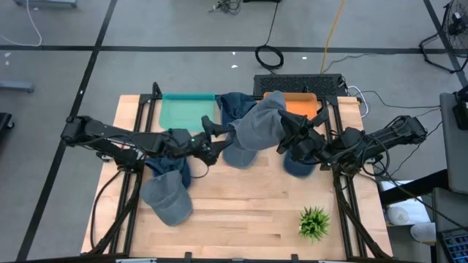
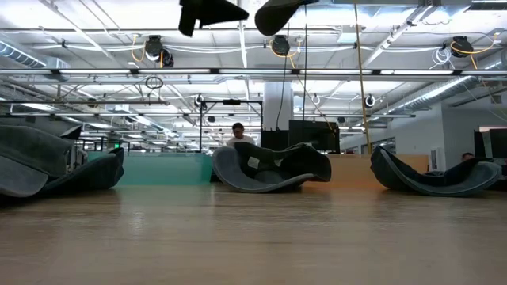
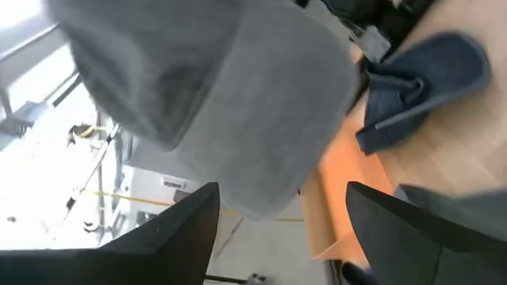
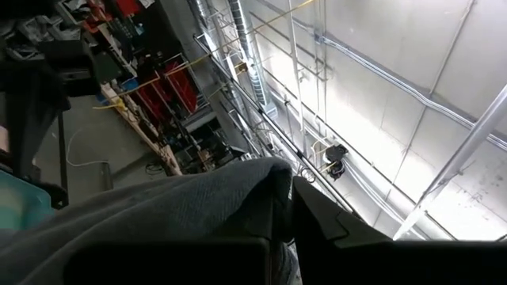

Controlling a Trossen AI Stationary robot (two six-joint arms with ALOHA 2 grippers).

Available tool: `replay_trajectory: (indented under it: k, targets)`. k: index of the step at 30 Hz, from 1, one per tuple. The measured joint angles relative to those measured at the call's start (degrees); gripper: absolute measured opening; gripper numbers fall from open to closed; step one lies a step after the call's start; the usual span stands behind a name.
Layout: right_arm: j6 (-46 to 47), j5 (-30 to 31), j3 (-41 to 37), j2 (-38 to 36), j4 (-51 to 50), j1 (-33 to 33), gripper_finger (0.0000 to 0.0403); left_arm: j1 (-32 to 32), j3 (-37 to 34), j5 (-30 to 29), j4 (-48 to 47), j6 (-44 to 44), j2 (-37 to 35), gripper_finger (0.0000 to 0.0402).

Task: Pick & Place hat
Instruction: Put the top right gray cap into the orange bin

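Observation:
A grey hat (image 1: 265, 120) is held up over the table's far middle by my right gripper (image 1: 287, 137), which is shut on it; the right wrist view shows its cloth (image 4: 182, 214) at the fingers. My left gripper (image 1: 210, 131) is open just left of the hat. In the left wrist view its fingers (image 3: 190, 226) stand apart with the hat (image 3: 238, 103) ahead of them, and I see no touch. Several other hats lie on the table by their brims and crowns: a grey-blue one (image 1: 168, 201), dark blue ones (image 1: 174, 172) (image 1: 298, 164) (image 1: 232, 106), and one (image 2: 269, 170) in the middle. My right gripper pinches the grey hat's right-hand edge (image 4: 265, 186) between its two fingers, coming level from the table's right side. The hat is lifted clear of the table. In the low view only a dark piece of it (image 2: 277, 12) shows at the top edge.
A teal tray (image 1: 183, 113) and an orange tray (image 1: 301, 104) sit along the far edge. A small green plant (image 1: 314, 223) stands near the right front corner. Bare wood (image 1: 241, 212) lies along the near middle. People sit in the room behind the table (image 2: 238, 134).

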Motion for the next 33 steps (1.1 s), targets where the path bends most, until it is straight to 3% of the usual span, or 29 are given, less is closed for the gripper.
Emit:
replay_trajectory:
  k: [7,17,23,29,33]
  targets:
    - [0.0,0.0,0.0,0.0,0.1,0.0,0.0011,-0.1,0.0,-3.5,11.4,2.5,5.1,0.0275]
    - [2.0,0.0,0.0,0.0,0.5,0.0,0.0011,0.2,0.0,-4.9,15.1,4.9,10.2,0.0273]
    - [4.9,0.0,0.0,0.0,0.2,0.0,0.0011,0.2,0.0,-7.2,25.8,4.7,13.6,0.0252]
    - [5.4,0.0,0.0,0.0,-0.2,0.0,0.0011,0.2,0.0,-8.5,28.1,4.7,15.7,0.0230]
    - [5.8,0.1,0.0,0.0,-1.4,0.0,0.0011,-0.5,0.0,-9.5,28.0,3.6,15.8,0.0195]
